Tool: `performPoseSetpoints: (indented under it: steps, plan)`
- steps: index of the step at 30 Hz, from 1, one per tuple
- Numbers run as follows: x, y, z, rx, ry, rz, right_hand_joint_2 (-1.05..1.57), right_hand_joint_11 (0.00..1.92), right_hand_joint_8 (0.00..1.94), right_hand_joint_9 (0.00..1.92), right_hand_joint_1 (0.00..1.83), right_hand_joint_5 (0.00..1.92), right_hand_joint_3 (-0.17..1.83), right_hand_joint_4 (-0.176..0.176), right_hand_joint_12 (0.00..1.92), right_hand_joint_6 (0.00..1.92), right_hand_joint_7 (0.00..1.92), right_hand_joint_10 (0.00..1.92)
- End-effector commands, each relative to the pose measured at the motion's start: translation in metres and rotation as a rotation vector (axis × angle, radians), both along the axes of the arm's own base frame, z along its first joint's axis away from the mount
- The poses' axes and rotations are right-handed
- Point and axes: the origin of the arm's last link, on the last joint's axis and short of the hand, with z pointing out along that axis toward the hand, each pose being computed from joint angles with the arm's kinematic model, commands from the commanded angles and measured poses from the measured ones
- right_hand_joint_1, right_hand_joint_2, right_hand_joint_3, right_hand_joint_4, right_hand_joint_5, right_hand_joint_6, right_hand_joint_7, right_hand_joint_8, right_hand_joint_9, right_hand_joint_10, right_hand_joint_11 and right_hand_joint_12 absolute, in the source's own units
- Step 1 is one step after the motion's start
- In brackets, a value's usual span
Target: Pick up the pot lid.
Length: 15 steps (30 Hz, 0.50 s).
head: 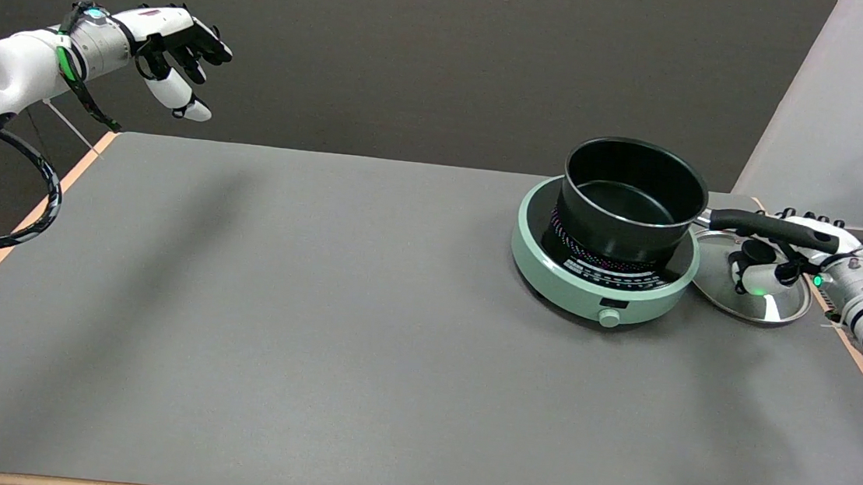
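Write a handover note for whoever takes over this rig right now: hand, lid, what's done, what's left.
Right hand: at the lid's knob, partly hidden behind the pot handle; whether it grips the knob cannot be told.
Pot lid: lying on the table, right of the green cooker, under the pot handle.
Pot: on the cooker, uncovered.
Done: reach to the lid.
Left: secure the knob, lift the lid clear of the handle.
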Motion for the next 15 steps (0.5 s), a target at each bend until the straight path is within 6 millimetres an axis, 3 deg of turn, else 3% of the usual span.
performPoseSetpoints:
  steps: [1,15]
  plan:
    - [0.0092,0.0017,0.0076,-0.008,0.031,0.017,0.69,0.31,0.17,0.5,0.81,0.52,1.03,0.107,0.66,0.34,0.53,0.31]
    - [0.0035,-0.0008,0.005,0.005,0.013,-0.044,0.69,0.32,0.17,0.53,0.81,0.54,1.02,0.121,0.68,0.37,0.55,0.32]
